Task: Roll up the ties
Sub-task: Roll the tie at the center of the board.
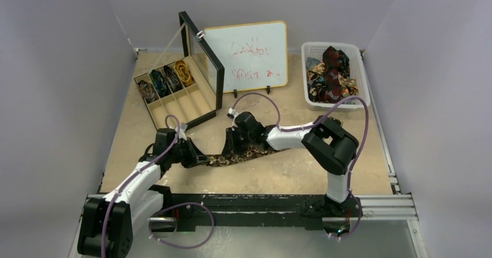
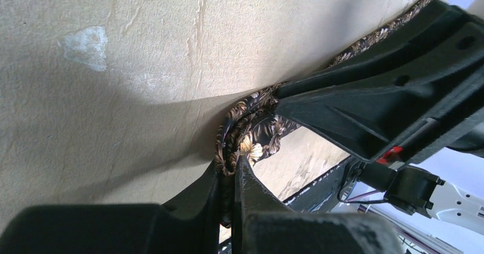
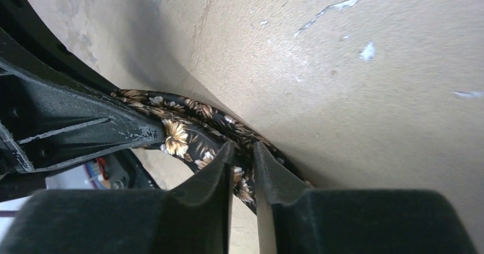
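Observation:
A dark tie with a brown-gold flower pattern (image 1: 246, 155) lies in a strip on the table between my arms. My left gripper (image 1: 199, 159) is shut on its left end, where the cloth is folded into a small bunch (image 2: 251, 134) between the fingers (image 2: 242, 180). My right gripper (image 1: 232, 146) is opening on the same tie (image 3: 182, 128) just right of that, its jaws still close together with cloth between them. The two grippers nearly touch; each shows in the other's wrist view, the right in the left's (image 2: 388, 105) and the left in the right's (image 3: 68, 123).
A wooden divider box (image 1: 174, 98) with an upright black-framed lid holds several rolled ties (image 1: 165, 78) at the back left. A whiteboard (image 1: 249, 55) stands at the back middle. A white basket (image 1: 360, 72) of loose ties (image 1: 332, 75) is at the back right.

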Robot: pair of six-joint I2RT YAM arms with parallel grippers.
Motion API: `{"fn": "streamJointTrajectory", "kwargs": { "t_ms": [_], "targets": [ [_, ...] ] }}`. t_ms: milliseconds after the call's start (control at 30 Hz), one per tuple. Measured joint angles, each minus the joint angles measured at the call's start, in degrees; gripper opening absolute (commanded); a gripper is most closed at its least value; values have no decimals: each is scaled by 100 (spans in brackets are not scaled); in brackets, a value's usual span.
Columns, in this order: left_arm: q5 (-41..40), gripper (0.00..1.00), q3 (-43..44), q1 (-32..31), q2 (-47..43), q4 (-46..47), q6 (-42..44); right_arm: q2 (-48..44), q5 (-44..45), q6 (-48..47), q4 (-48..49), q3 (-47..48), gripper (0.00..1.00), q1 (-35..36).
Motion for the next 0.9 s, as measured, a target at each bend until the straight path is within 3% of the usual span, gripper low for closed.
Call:
{"fn": "streamJointTrajectory", "kwargs": {
  "t_ms": [133,333,500,700,800,900],
  "targets": [
    [11,0,2,0,0,4,0,-444,448,-409,-450,26,49,-11],
    [28,0,4,0,4,42,13,-1405,719,-920,-544,-7,66,-199],
    [116,0,4,0,7,98,26,-1556,289,-723,31,-313,64,-308],
    [282,0,4,0,7,177,59,-848,-315,55,557,-643,59,-181],
    [306,0,4,0,4,195,59,-616,-409,282,553,-702,50,-144],
    [304,8,4,0,-9,192,57,-490,-476,426,590,-702,41,-142]
  ]
}}
